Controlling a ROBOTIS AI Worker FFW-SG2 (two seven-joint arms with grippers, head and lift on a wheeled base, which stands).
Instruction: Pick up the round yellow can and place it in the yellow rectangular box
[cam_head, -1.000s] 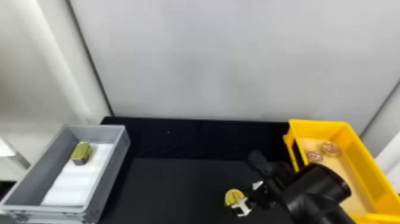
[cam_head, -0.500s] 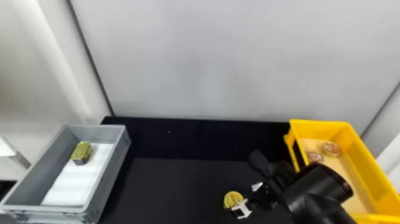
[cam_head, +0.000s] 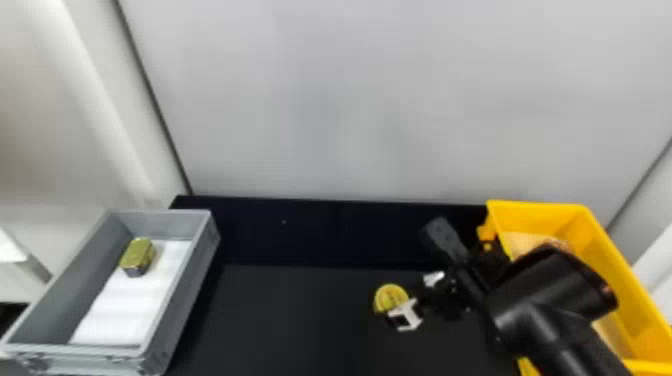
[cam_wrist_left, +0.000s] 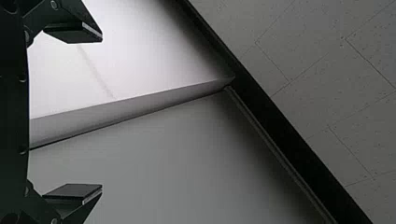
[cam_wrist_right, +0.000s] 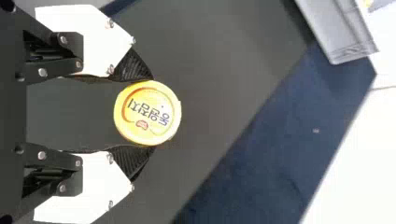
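Pincer (cam_wrist_right: 150, 114), the right one, black with white plates, closed on round yellow can (cam_head: 390, 297) between fingertips. Better to keep squeeze even, and to lift higher than rim of yellow rectangular plastic box (cam_head: 545, 216), right of pincer, before crossing.

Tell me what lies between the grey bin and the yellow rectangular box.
In the head view, the round yellow can, held in the right gripper over the black tabletop.

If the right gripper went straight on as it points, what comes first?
Probably the black tabletop, beyond the round yellow can between the right gripper's fingers; the remaining gap is unclear.
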